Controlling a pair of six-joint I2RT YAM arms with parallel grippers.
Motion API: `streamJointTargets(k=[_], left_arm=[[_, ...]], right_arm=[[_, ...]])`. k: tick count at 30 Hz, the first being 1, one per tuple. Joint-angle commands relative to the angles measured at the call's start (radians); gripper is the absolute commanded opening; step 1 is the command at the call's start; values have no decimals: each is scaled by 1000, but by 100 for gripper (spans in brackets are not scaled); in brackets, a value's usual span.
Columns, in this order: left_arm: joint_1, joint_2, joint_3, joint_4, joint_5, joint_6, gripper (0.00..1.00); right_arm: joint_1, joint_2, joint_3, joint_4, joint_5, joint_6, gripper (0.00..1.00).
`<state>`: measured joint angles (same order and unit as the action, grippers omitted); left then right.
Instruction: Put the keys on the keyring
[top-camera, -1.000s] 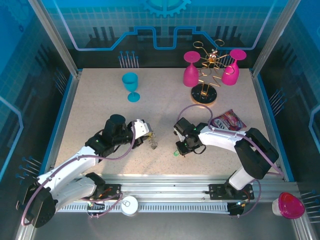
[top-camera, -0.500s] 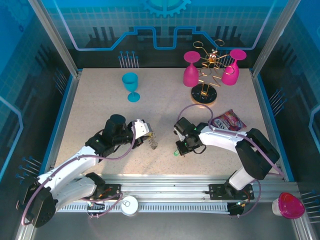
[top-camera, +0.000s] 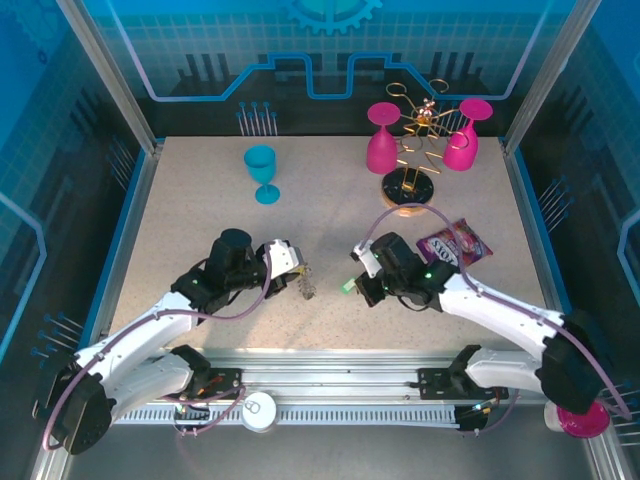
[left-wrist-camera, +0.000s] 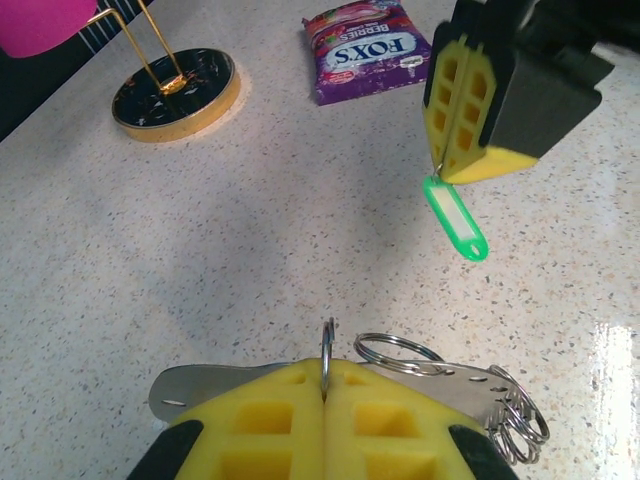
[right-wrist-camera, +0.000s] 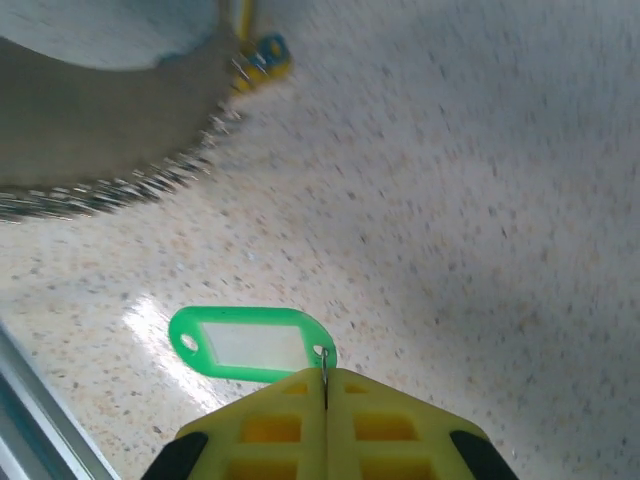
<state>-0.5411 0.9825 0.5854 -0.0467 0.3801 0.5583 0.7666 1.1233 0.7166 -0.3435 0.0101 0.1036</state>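
Change since a second ago: right arm (top-camera: 500, 315) swung out, elbow now lower and farther right; right gripper (top-camera: 354, 286) carried up the picture and closer to the left gripper (top-camera: 301, 282); green key tag (top-camera: 346, 288) taken along from its earlier spot on the table (top-camera: 200, 210); left arm (top-camera: 150, 325) unmoved.
Top view, layout: both grippers met near mid-table, near each other but apart; keyring (top-camera: 308, 290) seen as a small metal glint at the left fingertips; tag's axis too small to be read.
Left wrist view, keyring: thin metal ring (left-wrist-camera: 326, 345), stood upright and edge-on, pinched by the left gripper (left-wrist-camera: 325, 378), jaws fully closed on it.
Left wrist view, extras: flat silver plate (left-wrist-camera: 200, 385) lying just behind the jaws; a split ring (left-wrist-camera: 395, 350) and a bunch of small rings (left-wrist-camera: 515, 425) at its right end.
Left wrist view, tag: green key tag (left-wrist-camera: 456, 219) hung from the right gripper's (left-wrist-camera: 450, 165) tip, long axis slanted, free end down and right; contact with the table cannot be told.
Left wrist view, background: candy bag (left-wrist-camera: 368, 50) and rack base (left-wrist-camera: 175, 95) well beyond.
Right wrist view, tag: green key tag (right-wrist-camera: 250, 345) laid across the picture, holed end pointing left, white label window turned to the camera.
Right wrist view, grip: right gripper (right-wrist-camera: 325, 385) clamped tight on the tag's wire loop at its right end.
Right wrist view, upper left: blurred grey mass (right-wrist-camera: 90, 150) with a toothed edge; not identified.
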Motion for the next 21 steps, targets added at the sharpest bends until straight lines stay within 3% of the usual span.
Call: streamJointTargets(k=[1,10,16,21], left_arm=[[-15,1,32,47,80,16,0],[-58,65,40,77,147,-26,0],[-60,96,43,73,104,-35,0],[-59,115,50,62,55,-35,0]], right_arm=[[11,11,9,11,21,-89,0],[67,167,217,-112,180,133,0],[167,207,283,-70,186,108,0],[223,150,238,7,94,13,0]])
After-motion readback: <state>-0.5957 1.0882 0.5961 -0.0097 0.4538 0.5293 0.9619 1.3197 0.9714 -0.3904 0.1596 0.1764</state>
